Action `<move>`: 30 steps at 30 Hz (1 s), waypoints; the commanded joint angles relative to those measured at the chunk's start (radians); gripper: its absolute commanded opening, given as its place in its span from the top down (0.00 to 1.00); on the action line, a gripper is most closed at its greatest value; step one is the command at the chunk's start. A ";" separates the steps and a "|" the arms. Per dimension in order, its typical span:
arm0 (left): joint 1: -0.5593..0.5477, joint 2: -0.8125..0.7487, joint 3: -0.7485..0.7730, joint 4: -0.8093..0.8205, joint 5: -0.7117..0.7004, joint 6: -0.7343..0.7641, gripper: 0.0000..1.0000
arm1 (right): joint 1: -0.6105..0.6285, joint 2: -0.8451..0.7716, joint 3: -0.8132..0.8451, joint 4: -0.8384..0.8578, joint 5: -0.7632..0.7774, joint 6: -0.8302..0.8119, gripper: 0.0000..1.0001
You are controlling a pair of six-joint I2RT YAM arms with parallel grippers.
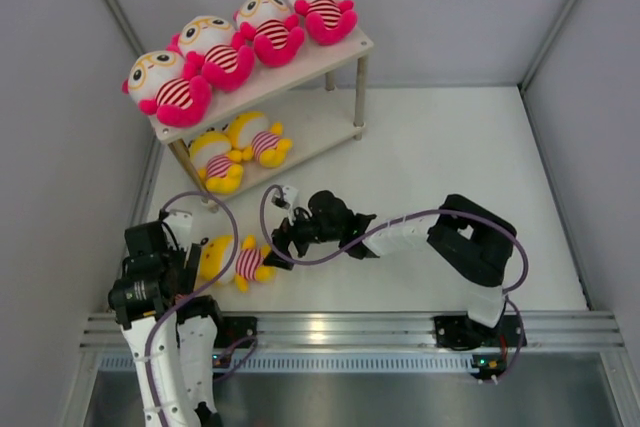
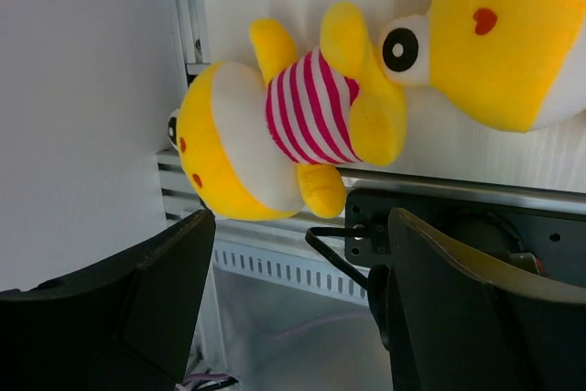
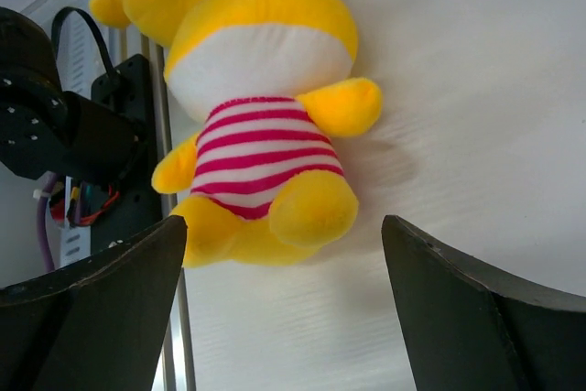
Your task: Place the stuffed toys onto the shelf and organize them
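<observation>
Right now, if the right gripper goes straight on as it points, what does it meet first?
Most likely the yellow-limbed doll: its feet lie dead ahead of the right gripper, framed by the open jaws, with nothing in between. Distance is unclear.

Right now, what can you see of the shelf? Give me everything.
The shelf is a two-tier rack with two pale cream rectangular boards on thin metal legs. It stands upright at the far left of the table, set at an angle to the table's edges. Four pink-limbed dolls fill the top board in a row. Two yellow-limbed dolls lie on the left part of the lower board, whose right part is bare.
</observation>
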 commanded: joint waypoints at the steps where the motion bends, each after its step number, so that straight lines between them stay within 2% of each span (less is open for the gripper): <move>1: 0.022 -0.026 -0.045 0.044 0.005 -0.018 0.18 | 0.013 0.041 0.036 0.065 -0.050 0.018 0.13; 10: 0.039 -0.034 -0.085 0.084 0.033 -0.023 0.18 | 0.013 0.153 0.057 0.183 -0.118 0.092 0.20; 15: 0.039 -0.020 -0.081 0.086 0.062 -0.023 0.18 | 0.013 0.213 0.074 0.210 -0.087 0.103 0.22; 17: 0.039 -0.017 -0.081 0.084 0.077 -0.023 0.18 | 0.013 0.262 0.105 0.229 -0.128 0.130 0.26; 21: 0.041 -0.016 -0.076 0.084 0.068 -0.017 0.18 | 0.014 0.302 0.129 0.331 -0.182 0.191 0.51; 22: 0.039 -0.017 -0.073 0.084 0.066 -0.018 0.18 | 0.014 0.294 0.114 0.350 -0.176 0.192 0.69; 23: 0.041 -0.017 -0.073 0.084 0.062 -0.017 0.18 | 0.014 0.264 0.096 0.358 -0.167 0.181 0.78; 24: 0.039 -0.017 -0.070 0.083 0.062 -0.014 0.18 | 0.014 0.242 0.055 0.345 -0.127 0.164 0.93; 26: 0.039 -0.016 -0.070 0.084 0.072 -0.011 0.18 | 0.014 0.158 0.013 0.259 -0.064 0.068 1.00; 27: 0.039 -0.016 -0.070 0.086 0.077 -0.011 0.18 | 0.014 0.124 0.002 0.258 -0.044 0.067 1.00; 30: 0.039 -0.014 -0.059 0.083 0.077 -0.009 0.18 | 0.007 -0.015 -0.038 0.106 -0.007 -0.057 1.00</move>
